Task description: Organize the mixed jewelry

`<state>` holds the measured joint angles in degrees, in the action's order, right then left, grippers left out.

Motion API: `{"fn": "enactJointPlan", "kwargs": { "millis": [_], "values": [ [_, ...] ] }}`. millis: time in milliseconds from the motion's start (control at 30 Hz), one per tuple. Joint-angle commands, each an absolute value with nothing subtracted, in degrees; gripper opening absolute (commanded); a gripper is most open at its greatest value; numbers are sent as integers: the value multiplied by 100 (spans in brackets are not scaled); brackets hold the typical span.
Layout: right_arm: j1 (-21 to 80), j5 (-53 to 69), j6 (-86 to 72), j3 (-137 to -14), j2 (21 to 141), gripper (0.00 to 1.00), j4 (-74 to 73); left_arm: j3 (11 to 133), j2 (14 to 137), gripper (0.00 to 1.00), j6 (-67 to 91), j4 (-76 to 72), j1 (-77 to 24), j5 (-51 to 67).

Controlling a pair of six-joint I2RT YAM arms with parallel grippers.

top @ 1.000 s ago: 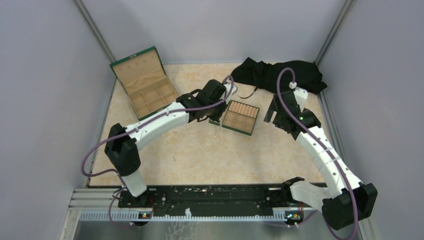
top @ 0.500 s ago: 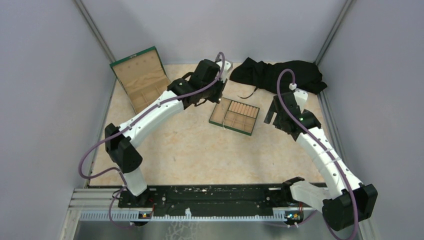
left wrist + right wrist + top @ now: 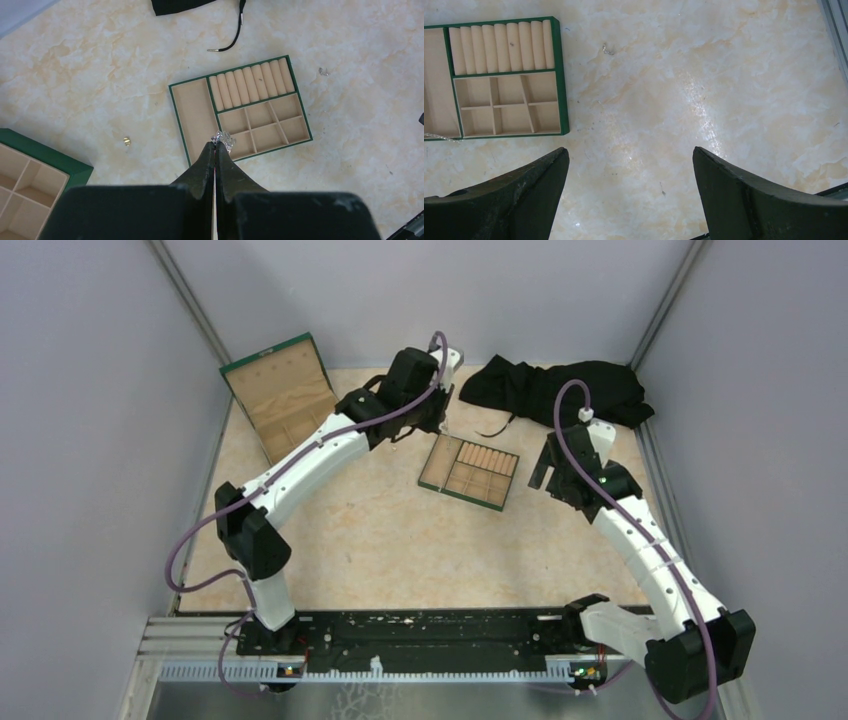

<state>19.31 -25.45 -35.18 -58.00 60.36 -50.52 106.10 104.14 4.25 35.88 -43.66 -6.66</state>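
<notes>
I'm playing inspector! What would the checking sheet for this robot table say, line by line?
Surface: pale marbled tabletop, glossy.
Job's things: long thin sparkly silvery chain pinched and hanging over the near edge of the small green-rimmed tan compartment tray; tiny gold piece and tiny silvery piece lie loose on the table, either side of the tray.
Clutter: crumpled black cloth with a black cord; larger open green wooden box at the far left.
Grippers: left gripper shut on the sparkly chain; right gripper open, holding nothing.
Cables: purple cables run along both arms.
Surroundings: grey walls around the table.
</notes>
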Motion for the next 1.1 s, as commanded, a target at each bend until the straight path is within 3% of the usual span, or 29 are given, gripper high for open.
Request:
{"fn": "enactJointPlan", "kwargs": {
  "millis": [0, 467, 1067],
  "values": [
    [1907, -2628, -3579, -5816, 5949, 93, -4863, 10775, 10506, 0, 342, 3301, -4260, -664],
    [1908, -2612, -3571, -5845, 6093, 93, -4774, 10881, 10737, 0, 342, 3098, -3975, -242],
    [1895, -2338, -3302, -5830, 6154, 89, -4510, 9433, 11016, 0, 792, 2320, -3911, 282]
  ]
}}
